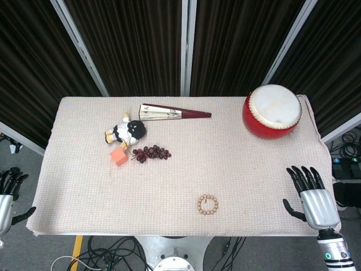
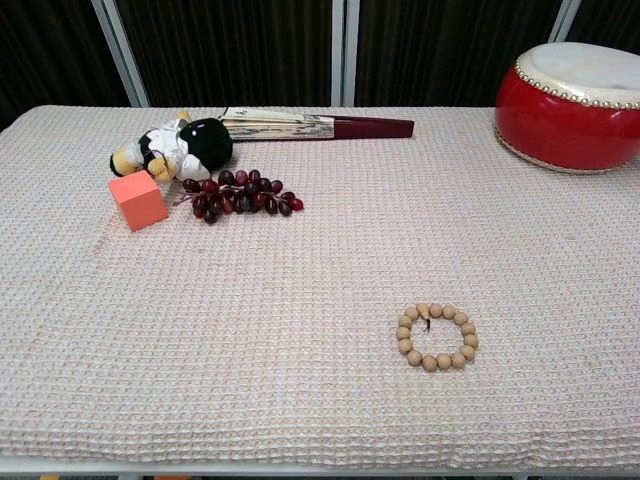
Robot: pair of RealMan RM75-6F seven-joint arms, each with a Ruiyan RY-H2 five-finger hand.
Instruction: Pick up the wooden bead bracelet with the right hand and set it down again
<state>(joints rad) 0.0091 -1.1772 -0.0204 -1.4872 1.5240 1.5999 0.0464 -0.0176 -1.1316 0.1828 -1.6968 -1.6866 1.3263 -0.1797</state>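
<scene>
The wooden bead bracelet (image 1: 207, 204) (image 2: 437, 336) lies flat on the cloth near the table's front edge, a small ring of tan beads. My right hand (image 1: 307, 195) hovers over the front right corner, well to the right of the bracelet, fingers spread and holding nothing. My left hand (image 1: 9, 192) hangs off the table's left edge, higher than the cloth, also empty with fingers apart. Neither hand shows in the chest view.
A red drum (image 1: 272, 112) (image 2: 577, 105) stands at the back right. A folded fan (image 1: 172, 113) (image 2: 315, 126), a plush toy (image 1: 125, 132) (image 2: 175, 146), an orange cube (image 1: 118, 156) (image 2: 138, 200) and a bunch of dark grapes (image 1: 150, 153) (image 2: 240, 193) lie at the back left.
</scene>
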